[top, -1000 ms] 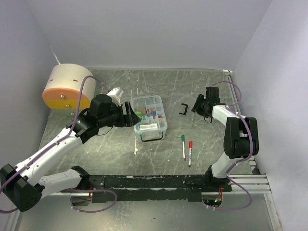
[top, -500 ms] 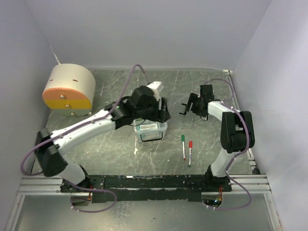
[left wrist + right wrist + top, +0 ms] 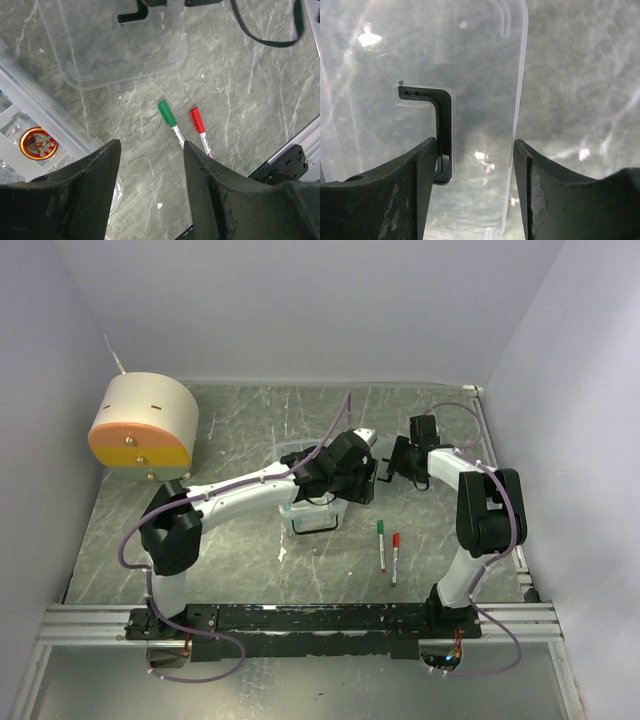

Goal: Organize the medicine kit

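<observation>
The clear medicine box (image 3: 318,508) stands mid-table with small items inside; a round red tin (image 3: 37,142) shows in it in the left wrist view. Its clear lid (image 3: 372,447) lies flat to the right, with a black handle (image 3: 380,469). My left gripper (image 3: 357,480) is open and empty, hovering over the box's right edge; its fingers (image 3: 150,150) frame table and part of the green pen. My right gripper (image 3: 397,464) is open at the lid's right side. In the right wrist view its fingers (image 3: 475,150) straddle the lid's edge strip (image 3: 480,75), beside the handle (image 3: 444,125).
A green pen (image 3: 381,543) and a red pen (image 3: 395,556) lie side by side in front of the lid; both show in the left wrist view (image 3: 168,114), (image 3: 198,120). A cream and orange drum (image 3: 140,425) sits at the back left.
My left arm has swung right, from left of the box to over its right edge. My right gripper has stayed near the lid's handle.
</observation>
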